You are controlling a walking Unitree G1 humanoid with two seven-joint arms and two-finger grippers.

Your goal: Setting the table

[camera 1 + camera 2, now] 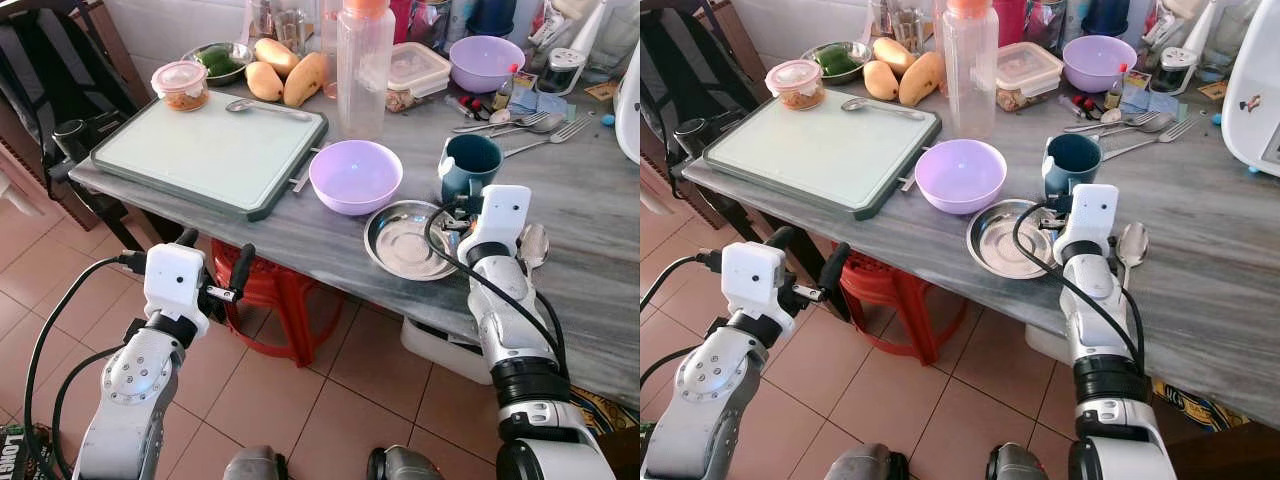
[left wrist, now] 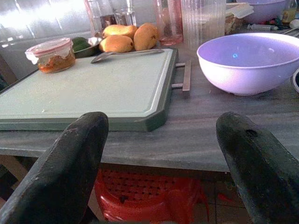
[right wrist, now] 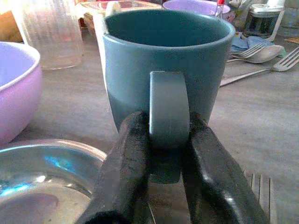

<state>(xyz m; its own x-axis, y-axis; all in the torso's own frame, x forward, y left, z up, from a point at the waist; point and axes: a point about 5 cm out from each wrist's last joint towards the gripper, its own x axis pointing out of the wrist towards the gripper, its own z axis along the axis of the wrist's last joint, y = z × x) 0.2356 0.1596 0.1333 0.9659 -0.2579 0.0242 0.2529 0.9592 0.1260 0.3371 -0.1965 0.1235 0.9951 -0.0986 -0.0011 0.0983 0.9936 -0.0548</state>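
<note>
We see the right end effector (image 3: 169,154) closed on the handle of the teal mug (image 3: 168,65), one black finger on each side of the handle. The teal mug stands upright on the grey tabletop (image 1: 600,210), just beside the steel plate (image 1: 405,240) and near the purple bowl (image 1: 355,175). A spoon (image 1: 533,245) lies on the tabletop just beside the right forearm, on its outer side.

The left end effector (image 1: 213,262) is just in front of the tabletop edge, higher than the tabletop, above a red stool (image 1: 275,290) – its fingers (image 2: 70,163) are spread wide and hold nothing. In its wrist view we face the green-rimmed cutting board (image 2: 88,88), with the purple bowl just beside the board's handle.

Farther back on the tabletop we note a lidded jar (image 1: 181,84) and a second spoon (image 1: 265,107) on the board, mangoes (image 1: 285,72), a clear plastic bottle (image 1: 364,70), a lidded food container (image 1: 415,72), a second purple bowl (image 1: 485,60) – and forks and spoons (image 1: 530,125) beyond the mug
</note>
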